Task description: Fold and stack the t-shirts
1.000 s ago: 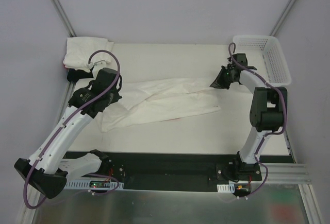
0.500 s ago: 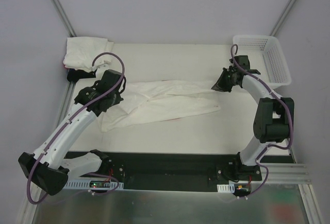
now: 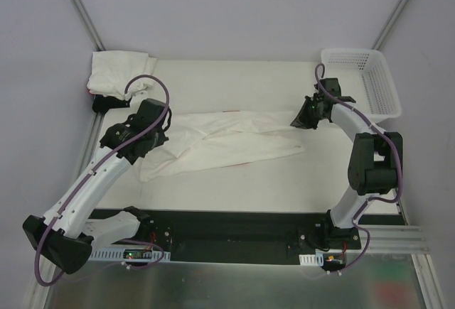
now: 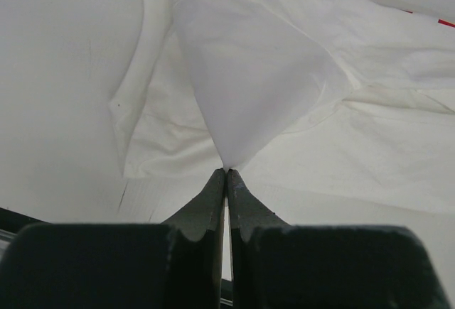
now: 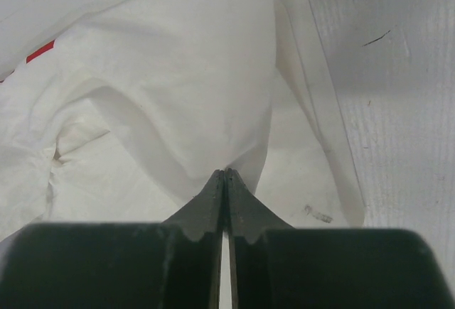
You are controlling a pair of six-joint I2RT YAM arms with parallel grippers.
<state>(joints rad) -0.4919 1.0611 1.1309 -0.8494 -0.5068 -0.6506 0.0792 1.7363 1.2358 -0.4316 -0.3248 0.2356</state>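
A white t-shirt (image 3: 227, 142) lies crumpled lengthwise across the middle of the table. My left gripper (image 3: 161, 138) is at its left end, shut on a pinched peak of the white cloth (image 4: 249, 89), which rises in a cone to the fingertips (image 4: 227, 172). My right gripper (image 3: 296, 120) is at the right end, shut on a raised fold of the same t-shirt (image 5: 192, 96). A thin red edge (image 5: 40, 52) peeks from under the white cloth. A pile of white t-shirts (image 3: 117, 71) sits at the back left corner, with a dark cloth (image 3: 106, 103) at its near edge.
A white plastic mesh basket (image 3: 370, 82) stands at the back right corner, just behind the right arm. The table's left edge runs close beside the left arm. Bare tabletop (image 3: 234, 195) lies between the t-shirt and the arm bases.
The right gripper has drifted slightly left and nearer, still pinching the cloth. The left arm rocked a little back and returned. The t-shirt's lie is nearly unchanged.
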